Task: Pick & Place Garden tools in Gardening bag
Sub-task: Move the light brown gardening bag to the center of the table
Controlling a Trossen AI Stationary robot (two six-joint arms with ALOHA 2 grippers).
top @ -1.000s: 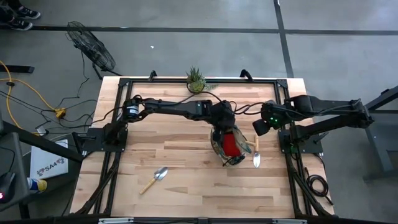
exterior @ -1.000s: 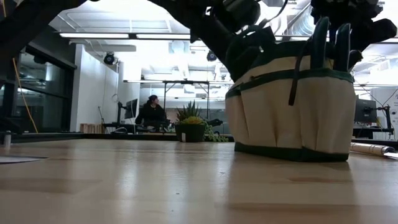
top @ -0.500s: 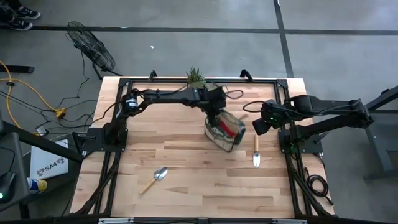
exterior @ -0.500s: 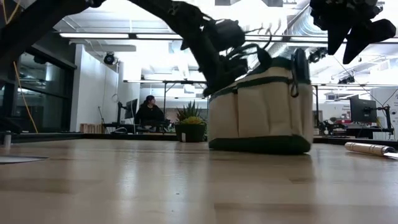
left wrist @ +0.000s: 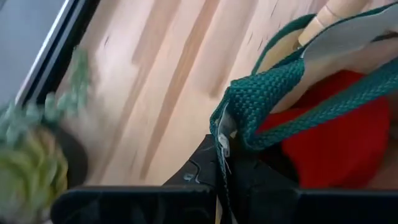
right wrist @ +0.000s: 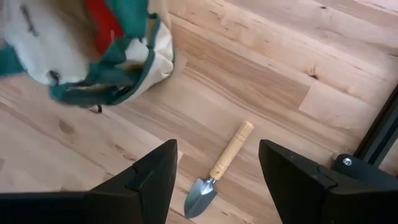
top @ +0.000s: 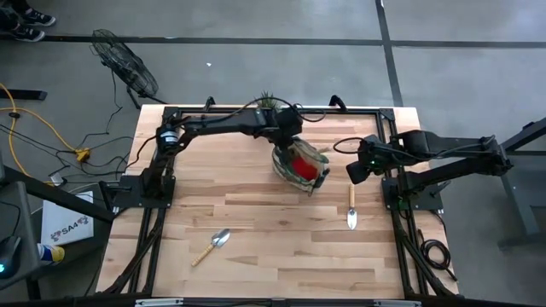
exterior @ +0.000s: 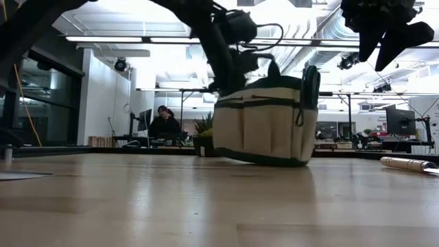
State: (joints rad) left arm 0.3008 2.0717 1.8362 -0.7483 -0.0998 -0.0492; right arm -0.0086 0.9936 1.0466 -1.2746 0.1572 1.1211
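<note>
The tan gardening bag (top: 300, 164) with green trim stands at the table's far middle. A red glove (left wrist: 329, 130) and a wooden tool handle (left wrist: 336, 11) show inside it. My left gripper (top: 286, 143) is above the bag's far-left rim, shut on its green webbing. My right gripper (top: 357, 172) hovers open and empty to the bag's right, above a wooden-handled trowel (right wrist: 219, 169) lying flat on the table. A second trowel (top: 212, 246) lies flat at the near left. The bag also shows in the low view (exterior: 264, 127) and the right wrist view (right wrist: 93, 50). My left gripper pinches the green webbing strap (left wrist: 231, 127) at the bag's rim, on the side toward the table's far-left. The fingers come from above, slanting down. The strap is bunched at the fingers and runs off across the bag's opening. The bag's base is on the table, slightly tilted in the low view.
A spiky green potted plant (top: 268, 102) stands at the far edge just behind the left arm; it also shows in the left wrist view (left wrist: 28, 155). The black frame rails run along the table's edges (top: 162, 153). A person sits far behind the table (exterior: 164, 123).
My left gripper has moved toward the table's far edge and a little left, keeping hold of the strap. The bag has slid along the table with it, from beside the right-hand trowel to near the plant, turning somewhat.
</note>
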